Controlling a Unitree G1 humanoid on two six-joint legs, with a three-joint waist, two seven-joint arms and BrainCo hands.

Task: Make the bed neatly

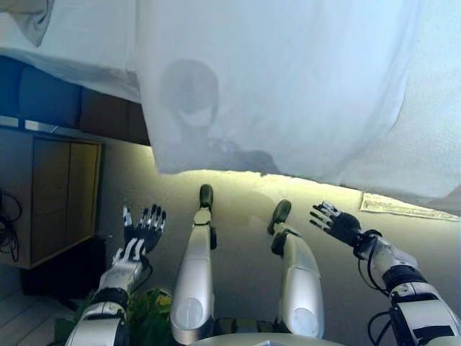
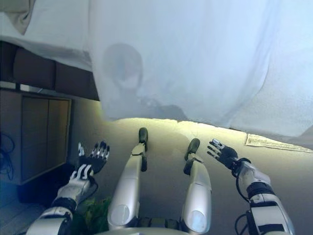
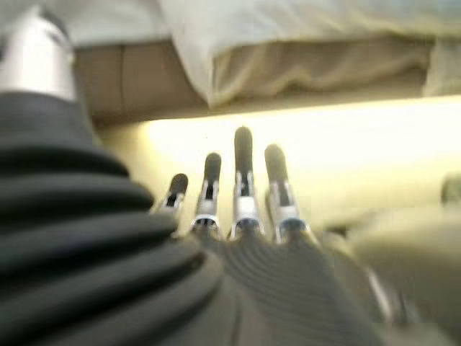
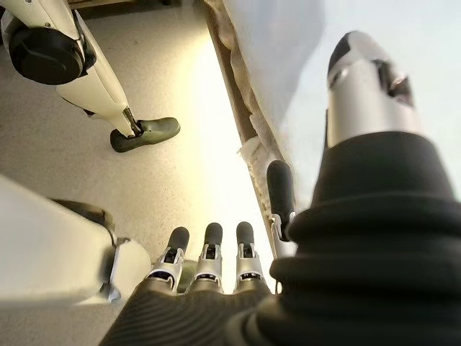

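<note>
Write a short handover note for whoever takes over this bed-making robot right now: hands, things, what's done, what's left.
Left hand: open, empty, held over the floor short of the bed.
Right hand: open, empty, also short of the bed.
White sheet: hangs over the bed's edge, its hem loose near the floor.
Done: nothing evident.
Left: probably grasp the hanging sheet, then straighten it.

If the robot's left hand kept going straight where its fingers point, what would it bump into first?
Probably the bare floor short of the bed; the left hand is open and points mostly down towards it, though depth is hard to judge.
</note>
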